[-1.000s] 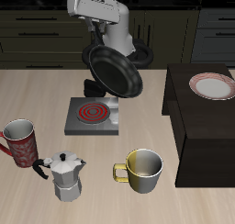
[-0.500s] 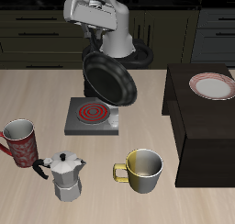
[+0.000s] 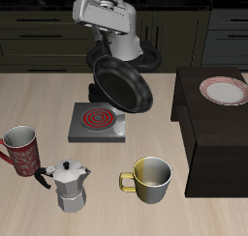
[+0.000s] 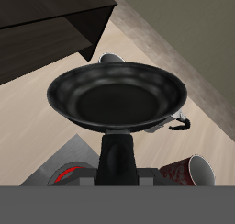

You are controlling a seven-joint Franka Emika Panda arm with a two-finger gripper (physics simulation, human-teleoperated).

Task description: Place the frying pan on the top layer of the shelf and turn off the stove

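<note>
The jaws (image 3: 103, 54) are closed on the handle of the frying pan (image 3: 122, 83), which hangs in the air, tilted steeply with its inner face toward the desk's front edge. The pan is above the stove (image 3: 97, 123), whose spiral coil glows red, and well clear of it. The shelf (image 3: 215, 133) stands at the desk's side edge; a red-rimmed plate (image 3: 225, 90) lies on its flat top. Along the desk's (image 3: 39, 95) front edge stand a red patterned mug (image 3: 21, 151), a metal moka pot (image 3: 69, 186) and a yellow-lined mug (image 3: 150, 179). From the wrist, the pan (image 4: 117, 96) fills only the middle of the view.
</note>
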